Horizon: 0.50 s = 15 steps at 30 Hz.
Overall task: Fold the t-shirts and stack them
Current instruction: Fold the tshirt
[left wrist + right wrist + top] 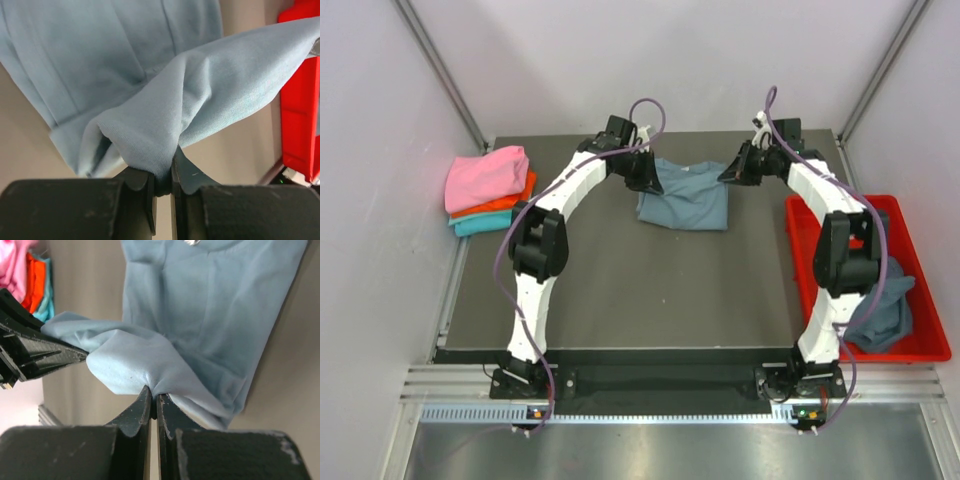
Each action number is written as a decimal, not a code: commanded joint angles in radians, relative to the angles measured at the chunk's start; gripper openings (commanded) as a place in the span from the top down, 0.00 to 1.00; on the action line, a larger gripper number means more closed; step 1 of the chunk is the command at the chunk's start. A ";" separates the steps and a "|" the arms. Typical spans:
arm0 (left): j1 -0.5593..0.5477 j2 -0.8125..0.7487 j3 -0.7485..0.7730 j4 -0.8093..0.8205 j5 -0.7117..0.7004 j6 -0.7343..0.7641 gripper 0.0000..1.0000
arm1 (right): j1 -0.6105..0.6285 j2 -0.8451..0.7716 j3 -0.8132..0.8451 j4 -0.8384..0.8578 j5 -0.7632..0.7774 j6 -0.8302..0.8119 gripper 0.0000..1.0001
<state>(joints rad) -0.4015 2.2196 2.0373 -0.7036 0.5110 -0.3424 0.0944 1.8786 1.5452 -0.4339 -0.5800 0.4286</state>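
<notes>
The blue-grey shirt lay on the far middle part of the table, between the two arms. Most of it was flat on the table. One part of it was lifted up, and this strip of cloth ran across from one gripper to the other, above the flat part.

The left gripper was at the left side of the shirt. Its two fingers were squeezed together with a bunched bit of the cloth pinched between them. The cloth puffed out in soft folds just above the fingers.

The right gripper was at the right side of the shirt. Its fingers were pressed together too, and they pinched another little bunch of the same cloth. Both grippers were about midway between the front and back edges of the shirt and pointed toward each other.

Three folded shirts sat in a pile at the far left edge of the table, well apart from the blue-grey shirt. The pink shirt was on top and looked puffy. The orange shirt was under it, and the teal shirt was at the bottom.

The red tray was along the right side of the table. A second blue-grey shirt lay crumpled in the near end of the tray. The right arm hid part of it.
</notes>
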 commanded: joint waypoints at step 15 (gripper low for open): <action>0.029 0.195 0.267 0.144 -0.074 0.043 1.00 | -0.013 0.289 0.358 0.047 0.048 -0.056 1.00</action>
<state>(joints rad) -0.3809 2.4123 2.2444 -0.6453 0.4725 -0.3256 0.0933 2.1506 1.8240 -0.4339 -0.5461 0.3931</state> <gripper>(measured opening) 0.143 0.017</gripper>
